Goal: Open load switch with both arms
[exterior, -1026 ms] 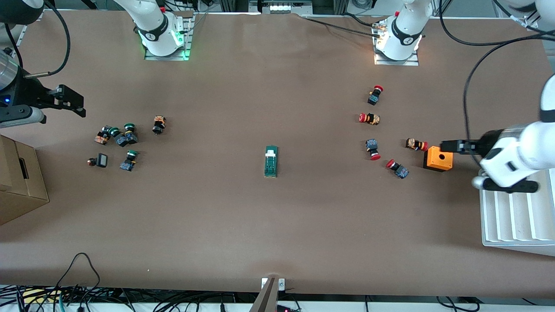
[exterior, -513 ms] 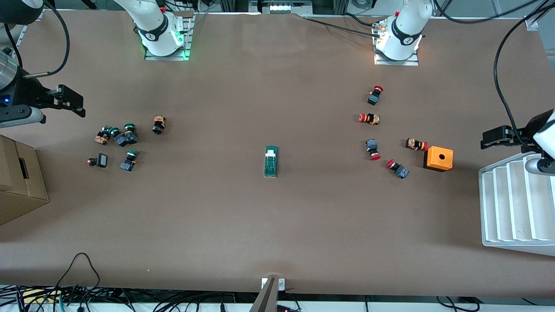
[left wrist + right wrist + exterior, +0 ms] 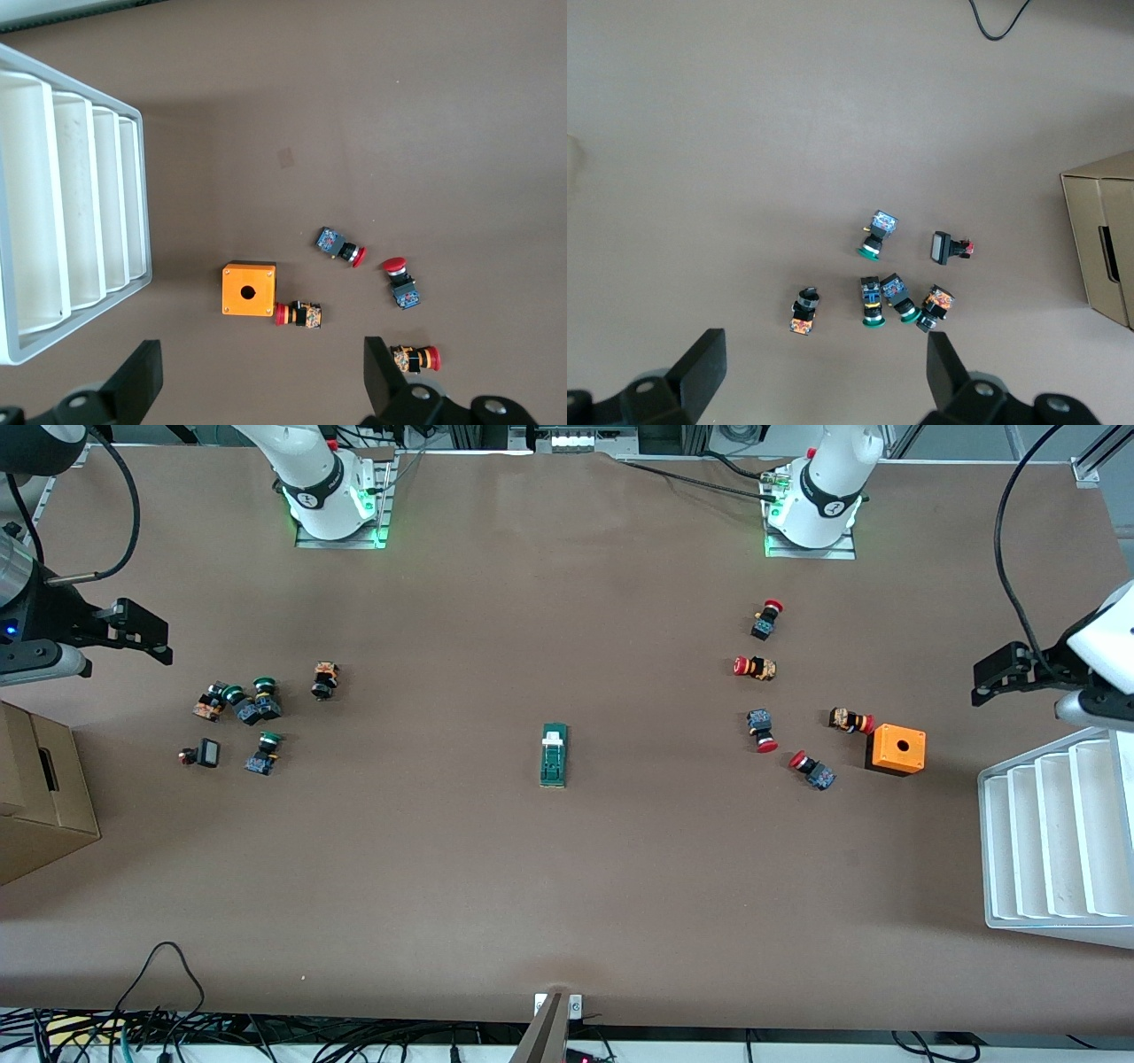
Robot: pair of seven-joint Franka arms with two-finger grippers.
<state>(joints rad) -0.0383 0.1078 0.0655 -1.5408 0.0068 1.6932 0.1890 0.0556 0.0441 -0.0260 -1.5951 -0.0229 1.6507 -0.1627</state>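
Load switch (image 3: 554, 755) lies flat mid-worktop, dark green with its white piece at the end toward my bases, untouched, well apart from both my grippers.

My left gripper (image 3: 997, 677) is up in the air at the left arm's end of the worktop (image 3: 549, 886), over bare surface near the white slotted tray (image 3: 1054, 841). Fingers spread wide, nothing between them. In the left wrist view the two black fingers (image 3: 142, 382) frame the orange box with a hole (image 3: 248, 289), and a red-capped button (image 3: 299, 314) lies touching or just beside the box. Three more red-capped buttons are near it: one (image 3: 339, 245), one (image 3: 401, 282), one (image 3: 416, 358) partly covered by a finger. In the front view a fifth red-capped button (image 3: 767, 618) sits farther from the camera than the rest.

My right gripper (image 3: 142, 631) is up in the air at the right arm's end, over bare worktop close to the cluster of green-capped buttons (image 3: 244, 704). Fingers released, wide, holding nothing. The right wrist view shows the fingers (image 3: 700, 367) at the frame edge with the cluster (image 3: 899, 301) between them: several green-capped buttons bunched, a black-knob part (image 3: 803, 312) a little apart, a flat black part with a red end (image 3: 950, 248) beside them. The cardboard box (image 3: 35, 797) stands at the worktop edge, nearer the camera than the cluster.

The right arm waits while the left arm is still moving, neither near the switch.
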